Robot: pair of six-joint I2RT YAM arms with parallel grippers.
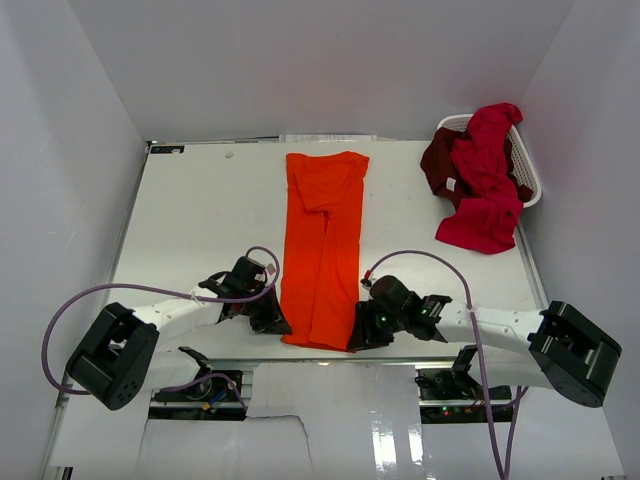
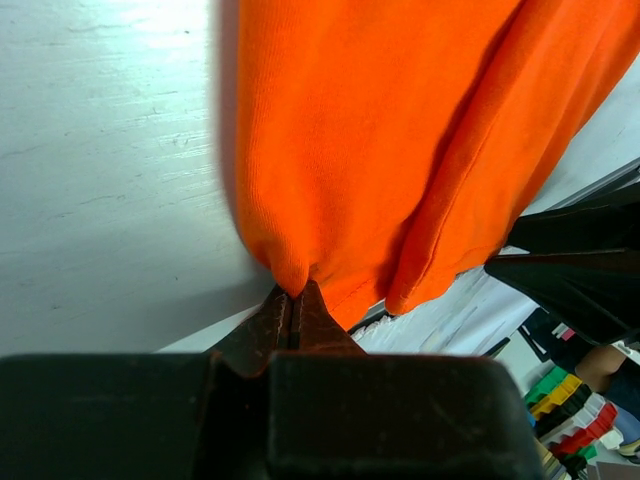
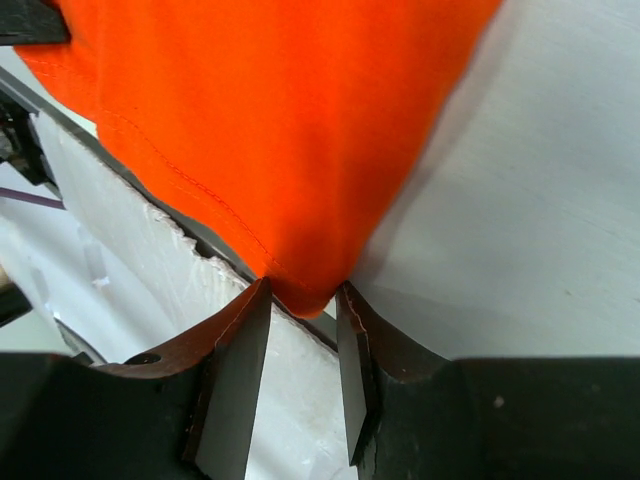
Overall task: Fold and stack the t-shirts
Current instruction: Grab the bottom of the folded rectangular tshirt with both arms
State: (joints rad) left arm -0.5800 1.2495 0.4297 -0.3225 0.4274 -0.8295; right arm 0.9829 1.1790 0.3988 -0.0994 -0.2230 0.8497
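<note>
Right wrist | orange t-shirt (image 3: pixel 280 130) corner sits between parted right claw (image 3: pixel 303 292)

The crimson shirt (image 1: pixel 487 185) half-hides the maroon shirt (image 1: pixel 437 160) and basket (image 1: pixel 451 122); wrist views crop the orange shirt (image 2: pixel 400 130).

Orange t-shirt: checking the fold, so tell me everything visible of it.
The orange t-shirt lies flat on the white table, folded lengthwise into a narrow strip of knit cloth, its stitched hem at the near edge. The left pincer is shut on one hem corner; the right pincer stands open around the other.
</note>
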